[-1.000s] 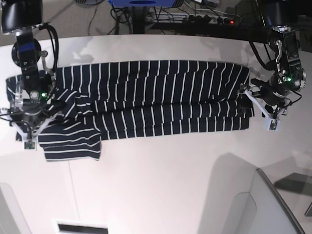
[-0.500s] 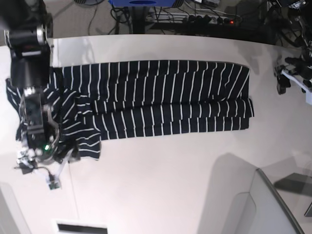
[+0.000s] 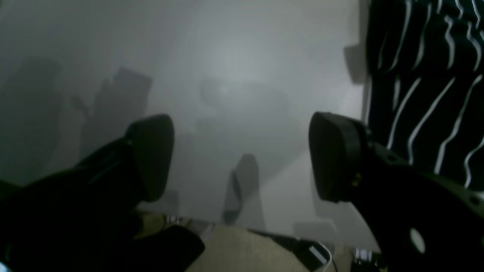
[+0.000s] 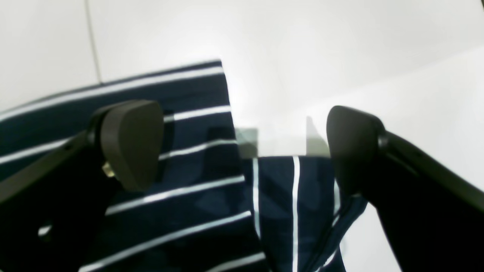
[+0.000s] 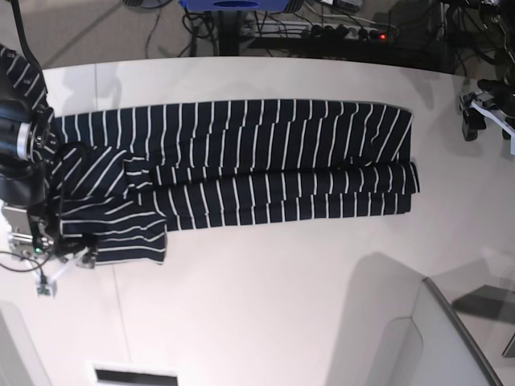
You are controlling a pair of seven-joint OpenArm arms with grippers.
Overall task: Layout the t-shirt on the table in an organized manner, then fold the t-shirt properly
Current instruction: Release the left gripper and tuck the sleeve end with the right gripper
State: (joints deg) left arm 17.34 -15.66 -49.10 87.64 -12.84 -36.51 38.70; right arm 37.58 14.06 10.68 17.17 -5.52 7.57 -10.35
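The t-shirt point(image 5: 265, 161) lies on the table point(image 5: 265, 305) as a long band folded lengthwise, with one sleeve point(image 5: 121, 233) sticking out at its lower left. My right gripper point(image 5: 63, 269) is down and open at that sleeve's outer edge. In the right wrist view its pads point(image 4: 132, 143) stand wide apart over the striped t-shirt point(image 4: 181, 189) with nothing between them. My left gripper point(image 5: 489, 125) is open off the shirt's right end, above bare table. In the left wrist view its pads point(image 3: 151, 155) frame white table point(image 3: 227, 75), and the t-shirt point(image 3: 423, 94) shows at the right edge.
A grey curved object point(image 5: 451, 338) rises at the lower right. Cables and a power strip point(image 5: 346, 32) lie beyond the table's far edge. A thin seam line point(image 5: 121, 314) runs down the tabletop at the left, above a dark slot point(image 5: 133, 375).
A second ago both grippers were at the shirt's two ends. The right one has opened and drawn down to the sleeve's edge. The left one has pulled off to the right.
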